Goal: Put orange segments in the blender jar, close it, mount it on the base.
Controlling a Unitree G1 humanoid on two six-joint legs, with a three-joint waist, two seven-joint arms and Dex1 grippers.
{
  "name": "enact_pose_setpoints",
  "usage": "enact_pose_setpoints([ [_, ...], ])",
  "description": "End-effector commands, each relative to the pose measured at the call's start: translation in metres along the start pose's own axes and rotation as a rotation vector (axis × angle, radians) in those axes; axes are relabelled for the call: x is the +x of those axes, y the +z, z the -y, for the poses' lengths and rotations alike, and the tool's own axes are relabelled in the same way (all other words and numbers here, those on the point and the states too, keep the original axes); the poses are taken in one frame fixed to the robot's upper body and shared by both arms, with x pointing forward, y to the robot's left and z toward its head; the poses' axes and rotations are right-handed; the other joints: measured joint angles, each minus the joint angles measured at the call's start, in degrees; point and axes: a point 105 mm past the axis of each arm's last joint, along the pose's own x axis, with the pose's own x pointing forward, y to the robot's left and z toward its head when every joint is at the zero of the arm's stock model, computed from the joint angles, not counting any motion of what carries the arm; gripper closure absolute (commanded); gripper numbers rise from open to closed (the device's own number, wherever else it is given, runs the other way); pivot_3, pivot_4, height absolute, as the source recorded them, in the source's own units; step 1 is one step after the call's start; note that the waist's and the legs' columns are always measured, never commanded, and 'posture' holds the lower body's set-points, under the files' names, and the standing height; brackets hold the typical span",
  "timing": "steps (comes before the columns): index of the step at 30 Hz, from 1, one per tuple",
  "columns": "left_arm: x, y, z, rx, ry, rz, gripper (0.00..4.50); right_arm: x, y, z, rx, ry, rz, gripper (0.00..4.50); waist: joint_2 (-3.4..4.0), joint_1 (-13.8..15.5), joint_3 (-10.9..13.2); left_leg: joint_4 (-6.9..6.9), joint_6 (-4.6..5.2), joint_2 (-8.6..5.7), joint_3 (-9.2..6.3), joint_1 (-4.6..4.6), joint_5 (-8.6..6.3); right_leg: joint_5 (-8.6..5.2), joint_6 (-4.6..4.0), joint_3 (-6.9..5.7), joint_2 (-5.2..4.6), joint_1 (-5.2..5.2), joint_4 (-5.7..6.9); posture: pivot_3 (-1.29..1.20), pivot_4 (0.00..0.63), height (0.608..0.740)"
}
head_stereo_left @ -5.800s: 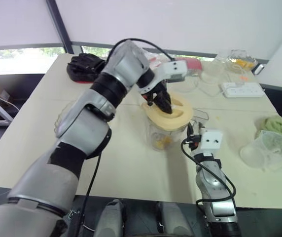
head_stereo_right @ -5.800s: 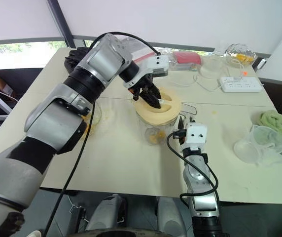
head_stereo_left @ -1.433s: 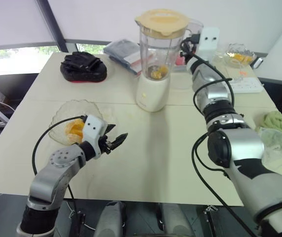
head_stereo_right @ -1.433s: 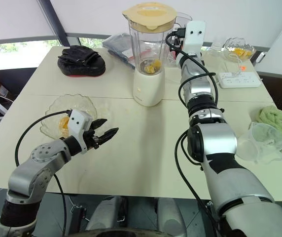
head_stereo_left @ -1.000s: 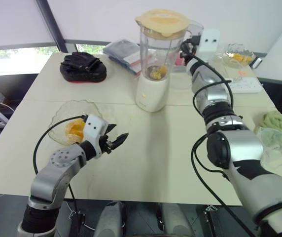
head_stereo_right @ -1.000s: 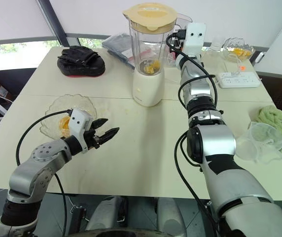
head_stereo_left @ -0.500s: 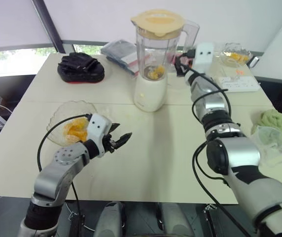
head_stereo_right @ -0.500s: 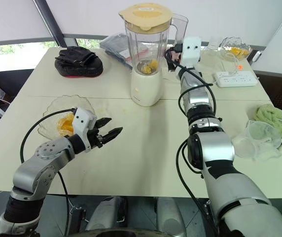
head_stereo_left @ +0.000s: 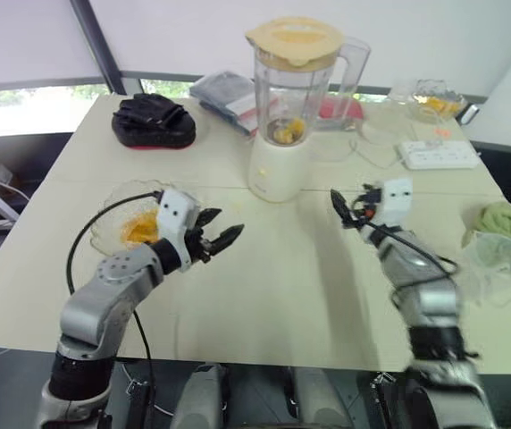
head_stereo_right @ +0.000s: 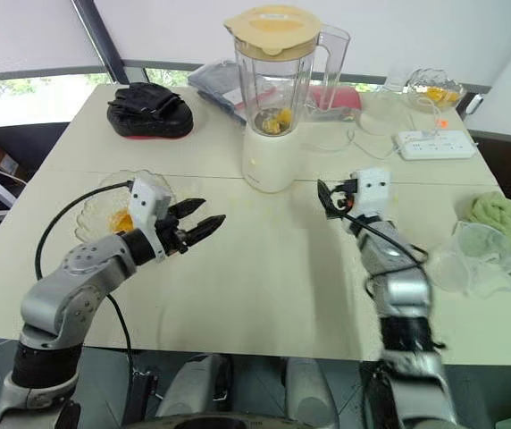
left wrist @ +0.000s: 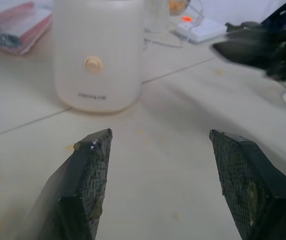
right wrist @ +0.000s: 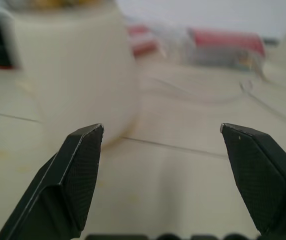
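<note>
The clear blender jar (head_stereo_left: 293, 85) stands on its white base (head_stereo_left: 277, 174) at the table's middle back, a yellow lid (head_stereo_left: 295, 37) on top and orange segments (head_stereo_left: 285, 134) at its bottom. My left gripper (head_stereo_left: 221, 238) hovers open and empty in front and to the left of the base, next to a glass bowl (head_stereo_left: 129, 225) that holds more segments. My right gripper (head_stereo_right: 326, 198) is low over the table just right of the base, open and empty. Both wrist views look past spread fingers (left wrist: 90, 175) at the base (right wrist: 78, 75).
A black bag (head_stereo_left: 153, 121) lies at the back left, plastic-bagged packages behind the blender. A power strip (head_stereo_left: 439, 154) and a glass dish (head_stereo_left: 430, 95) sit at the back right. A green cloth (head_stereo_left: 497, 220) and a clear cup (head_stereo_right: 470, 259) are at the right edge.
The jar, once on the table with my left gripper at its lid, now sits on the base. In the last second my right gripper let go of the handle and came down beside the base.
</note>
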Motion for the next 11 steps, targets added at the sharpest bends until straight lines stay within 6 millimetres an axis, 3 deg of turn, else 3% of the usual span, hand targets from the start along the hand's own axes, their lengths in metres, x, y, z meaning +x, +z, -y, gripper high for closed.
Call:
enact_pose_setpoints([
  [1,-0.002,0.016,-0.004,0.025,0.014,0.05,1.26,-0.036,0.059,-0.018,-0.019,0.162,0.101,0.57,-0.11,0.1,0.0,0.04,0.0,0.01,-0.02,0.03,0.0,-0.01,-0.01,0.0,0.06,0.04,0.0,0.0,0.15,0.74],
  [5,-0.003,0.025,-0.01,0.036,0.041,0.072,1.26,-0.07,0.08,-0.025,-0.024,0.283,0.069,0.57,-0.24,0.2,-0.1,0.07,0.01,0.02,-0.11,0.11,0.01,-0.13,-0.26,-0.02,0.29,0.18,0.0,0.0,0.15,0.74],
  [11,-0.007,0.032,-0.015,0.051,0.054,0.089,1.26,-0.096,0.079,-0.031,0.008,0.377,-0.027,0.57,-0.31,0.2,0.0,0.08,0.01,-0.01,-0.03,0.07,0.01,-0.14,-0.27,0.04,0.25,0.17,-0.1,0.0,0.15,0.74],
])
